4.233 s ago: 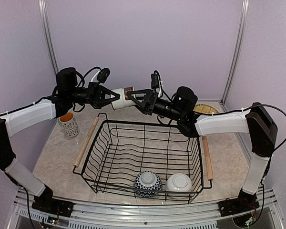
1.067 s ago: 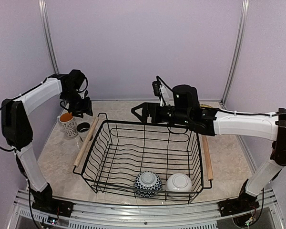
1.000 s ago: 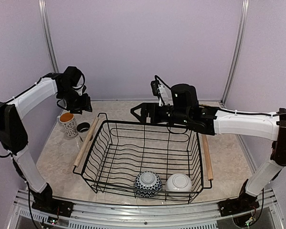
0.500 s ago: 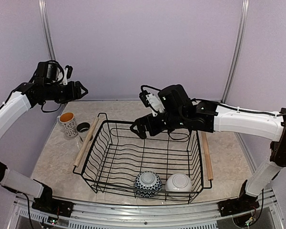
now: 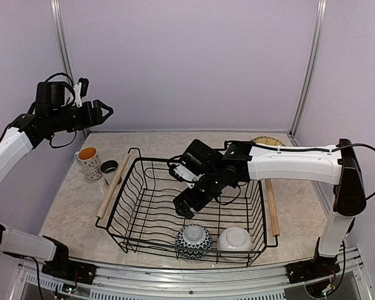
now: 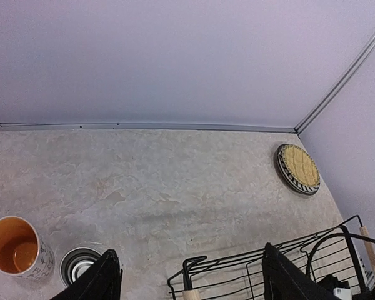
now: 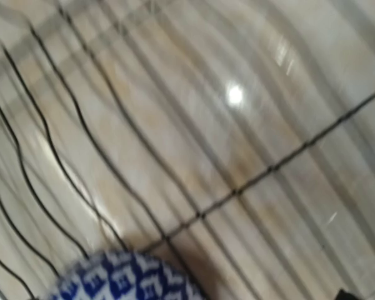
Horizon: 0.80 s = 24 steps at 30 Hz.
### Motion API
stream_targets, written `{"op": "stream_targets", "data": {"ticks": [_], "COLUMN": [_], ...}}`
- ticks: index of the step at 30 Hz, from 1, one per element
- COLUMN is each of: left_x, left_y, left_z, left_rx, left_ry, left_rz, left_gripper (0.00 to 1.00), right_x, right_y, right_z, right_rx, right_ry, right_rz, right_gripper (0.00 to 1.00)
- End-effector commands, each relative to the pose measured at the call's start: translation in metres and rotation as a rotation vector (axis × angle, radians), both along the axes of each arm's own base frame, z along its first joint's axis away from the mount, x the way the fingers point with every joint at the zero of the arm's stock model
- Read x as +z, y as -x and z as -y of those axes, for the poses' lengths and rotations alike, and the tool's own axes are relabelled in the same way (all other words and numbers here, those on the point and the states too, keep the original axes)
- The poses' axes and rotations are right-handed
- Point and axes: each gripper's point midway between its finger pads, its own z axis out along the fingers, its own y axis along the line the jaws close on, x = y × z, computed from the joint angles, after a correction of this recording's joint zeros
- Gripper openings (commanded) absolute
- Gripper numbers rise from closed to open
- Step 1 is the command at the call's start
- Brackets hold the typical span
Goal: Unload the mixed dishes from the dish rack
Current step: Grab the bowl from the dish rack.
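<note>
The right wrist view is blurred. Only rack wires over the pale counter [image 7: 194, 112] and a cut-off slice of the blue-patterned bowl [image 7: 122, 278] at the lower edge can be read, and that claw's own fingers are all but out of the picture. From above, the right claw [image 5: 182, 209] hangs low inside the dish rack [image 5: 135, 164], just behind that bowl, its jaws spread wide and empty.

The right arm covers most of the round woven yellow mat [image 6: 298, 165] in the overhead view. The left wrist view shows it lying on the black-white striped plate [image 6: 286, 180] in the far right corner of the counter, where the plate is only a striped rim around the mat. The short dark-rimmed cup [image 6: 78, 267] is seen from straight above, so any pattern on its side cannot be told.

The left claw [image 6: 190, 250] is raised over the far left of the counter, well apart from every dish, released and holding nothing. Below it, the tall patterned cup with orange inside [image 6: 15, 247] stands upright just beside the short cup, both left of the rack.

Two bowls are in the rack, both upside down and side by side at its near edge: the blue-patterned one and the white bowl [image 5: 234, 239]. Two cups, one mat and one plate are out on the counter. The rack has two wooden rod handles, one on the left [image 5: 112, 185] and one on the right [image 5: 272, 209].
</note>
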Motion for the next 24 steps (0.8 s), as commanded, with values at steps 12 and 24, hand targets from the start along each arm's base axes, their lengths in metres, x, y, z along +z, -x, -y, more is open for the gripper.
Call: {"op": "stream_targets", "data": {"ticks": [12, 24], "left_x": [-0.002, -0.007], "left_y": [-0.002, -0.003], "left_z": [0.007, 0.011], "left_rx": [-0.032, -0.042], "left_ry": [0.001, -0.004], "left_rz": [0.004, -0.010], "left_gripper": [0.75, 0.75], "right_x": [-0.055, -0.055], "right_y": [0.066, 0.081], "right_z": [0.014, 0.024], "right_rx": [0.171, 0.176], "right_ry": [0.230, 0.234], "right_rz": [-0.155, -0.191], "right_gripper": [0.95, 0.69]}}
